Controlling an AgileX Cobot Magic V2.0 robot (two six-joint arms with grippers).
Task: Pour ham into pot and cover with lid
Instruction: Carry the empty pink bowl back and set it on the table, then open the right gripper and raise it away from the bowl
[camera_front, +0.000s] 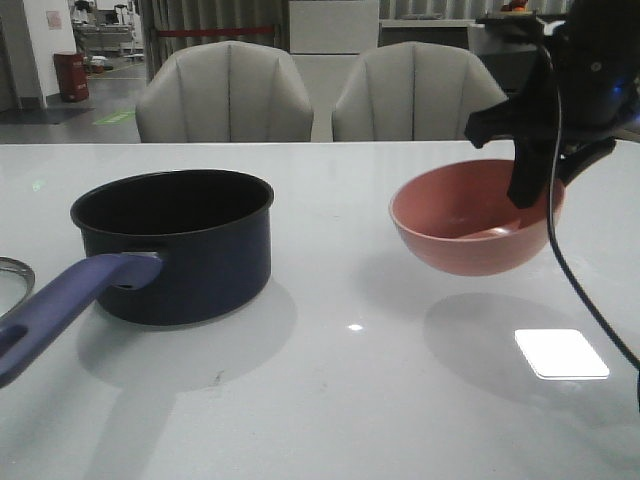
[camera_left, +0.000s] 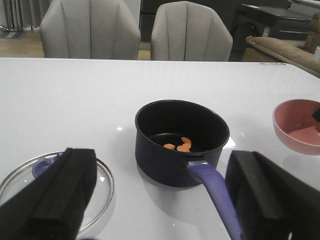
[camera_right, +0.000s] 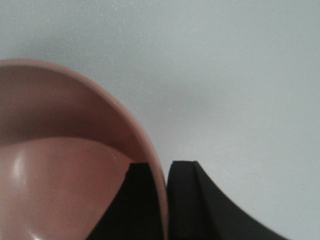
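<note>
The navy pot (camera_front: 180, 250) stands on the left of the white table, its purple-blue handle (camera_front: 60, 305) pointing toward me. In the left wrist view the pot (camera_left: 165, 165) holds a few orange ham pieces (camera_left: 179, 146) on its black bottom. The glass lid (camera_left: 102, 180) lies flat on the table to the pot's left, and only its rim (camera_front: 10, 275) shows in the front view. My left gripper (camera_left: 160, 200) hangs open, short of the pot and lid. My right gripper (camera_front: 530, 185) is shut on the rim of the pink bowl (camera_front: 470, 220), held above the table. The bowl (camera_right: 60, 175) looks empty.
Two grey chairs (camera_front: 225, 95) stand behind the table's far edge. A bright patch of reflected light (camera_front: 560, 353) lies on the table below the bowl. The bowl hangs to the right of the pot with a gap between them.
</note>
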